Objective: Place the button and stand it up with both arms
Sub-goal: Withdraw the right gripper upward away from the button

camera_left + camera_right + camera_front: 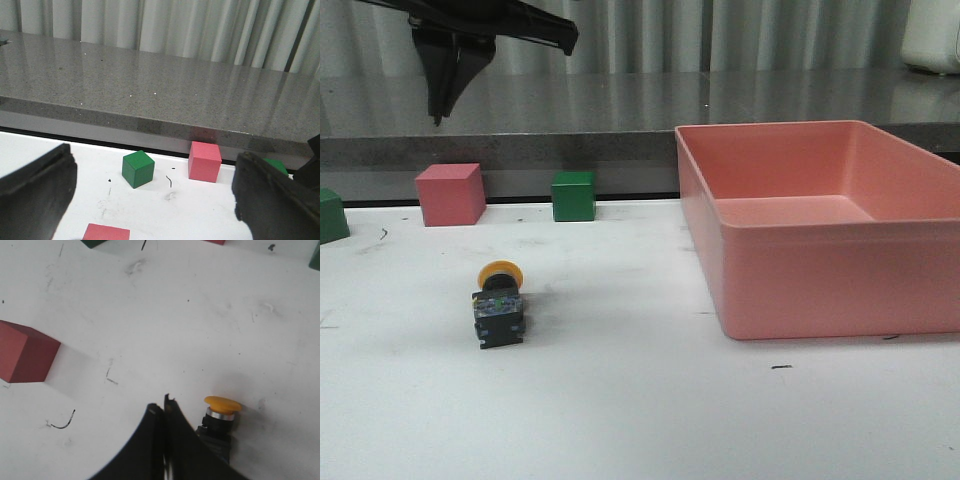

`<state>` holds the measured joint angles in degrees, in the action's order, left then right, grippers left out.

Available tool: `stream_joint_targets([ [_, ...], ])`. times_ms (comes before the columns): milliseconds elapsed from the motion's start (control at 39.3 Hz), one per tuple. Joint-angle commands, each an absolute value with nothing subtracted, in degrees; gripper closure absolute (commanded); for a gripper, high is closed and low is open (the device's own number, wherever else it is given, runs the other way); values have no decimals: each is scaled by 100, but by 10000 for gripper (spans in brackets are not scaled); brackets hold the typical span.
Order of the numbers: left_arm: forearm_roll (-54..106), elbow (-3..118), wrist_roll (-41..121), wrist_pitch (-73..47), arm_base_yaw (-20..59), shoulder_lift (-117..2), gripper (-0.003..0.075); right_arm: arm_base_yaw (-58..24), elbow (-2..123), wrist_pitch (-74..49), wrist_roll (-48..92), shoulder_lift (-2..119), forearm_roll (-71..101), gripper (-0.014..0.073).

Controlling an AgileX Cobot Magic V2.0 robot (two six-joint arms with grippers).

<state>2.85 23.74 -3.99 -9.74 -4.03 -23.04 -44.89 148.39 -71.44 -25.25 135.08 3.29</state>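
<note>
The button point(499, 301) lies on its side on the white table point(640, 400), its yellow cap toward the back and its black base toward the front. In the right wrist view the button point(220, 416) lies just beside my right gripper's fingers point(175, 440) and partly behind them. My right gripper point(440, 115) is shut and empty, hanging high above the table at the far left, behind and left of the button; it also shows in its wrist view point(164, 404). My left gripper point(154, 157) is wide open and empty and is out of the front view.
A large pink bin point(800, 270) stands at the right. A pink cube point(450, 193) and two green cubes point(573, 195) point(330, 215) line the table's back edge before a grey counter point(620, 100). Another pink block point(106, 232) lies nearer the left gripper.
</note>
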Motion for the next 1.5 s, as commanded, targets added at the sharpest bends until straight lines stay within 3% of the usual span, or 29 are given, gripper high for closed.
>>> stream_joint_targets([
  [0, 294, 2571, -401, -496, -409, -2381, 123, -4461, 15029, -7704, -2178, 12900, 358, 655],
  [356, 294, 2571, -401, -496, -409, -2381, 123, -3511, 14189, -7709, -1488, 11335, 358, 655],
  [839, 294, 2571, -401, -496, -409, -2381, 123, -1039, 10276, -7471, -969, 8789, -249, 655],
  [1043, 294, 2571, -401, -496, -409, -2381, 123, -511, 8110, -6381, -956, 7574, -435, 655],
  [1475, 294, 2571, -401, -496, -409, -2381, 123, -491, 4282, -2853, -956, 4519, -640, 655],
])
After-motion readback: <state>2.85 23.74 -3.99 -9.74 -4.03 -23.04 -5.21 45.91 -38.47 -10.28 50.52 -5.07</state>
